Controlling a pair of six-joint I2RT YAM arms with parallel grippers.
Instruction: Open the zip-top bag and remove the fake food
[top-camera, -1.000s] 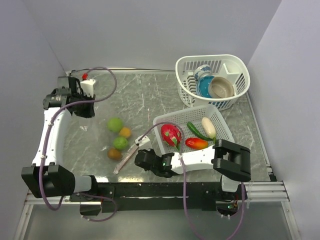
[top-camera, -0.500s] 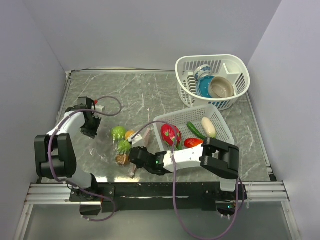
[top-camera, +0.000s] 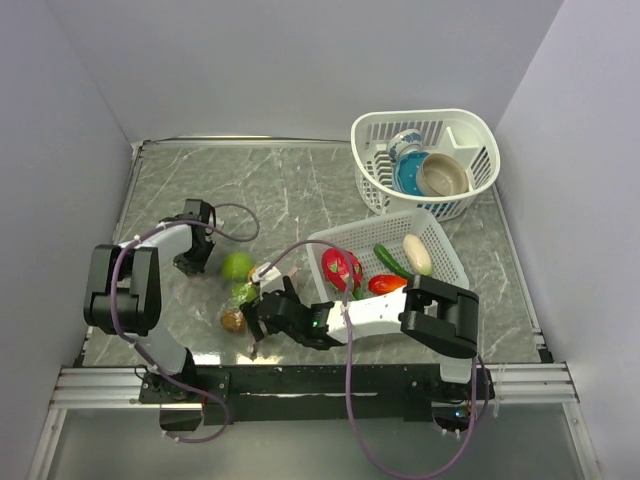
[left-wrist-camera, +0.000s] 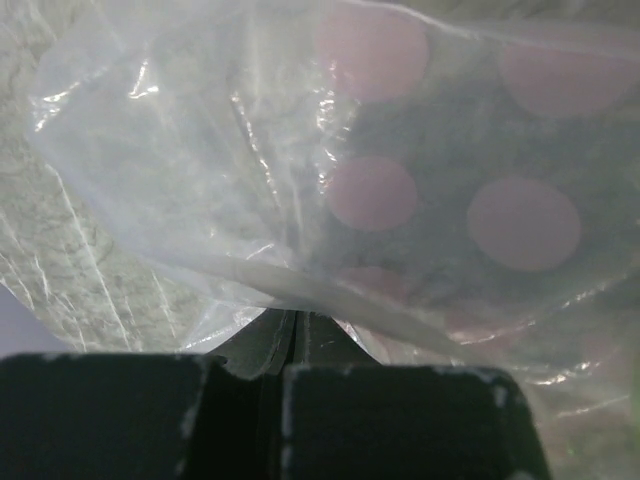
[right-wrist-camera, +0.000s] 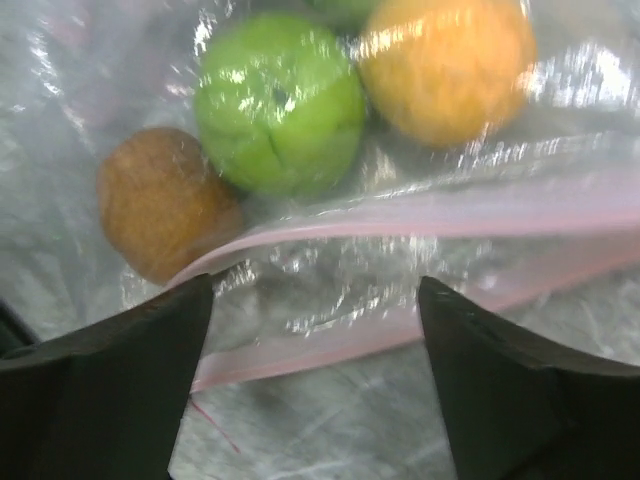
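Both halves of the pink zip strip (right-wrist-camera: 450, 215) are lying apart as the right gripper (right-wrist-camera: 312, 300) is springing wide after releasing them, while the left gripper (left-wrist-camera: 295, 335) is keeping the zip-top bag (left-wrist-camera: 180, 170) pinched, fake food (right-wrist-camera: 278, 100) still inside, near the table's (top-camera: 300, 190) front.

No text, label, brand, number or sign can be read in any of the views. The zip-top bag (left-wrist-camera: 200, 180) shows only blurred pink round spots in the left wrist view, with no letters among them. The cup (top-camera: 405, 147), in the round basket (top-camera: 470, 130) at the far right corner of the surface (top-camera: 300, 190), has a blue pattern too small to make out as writing.
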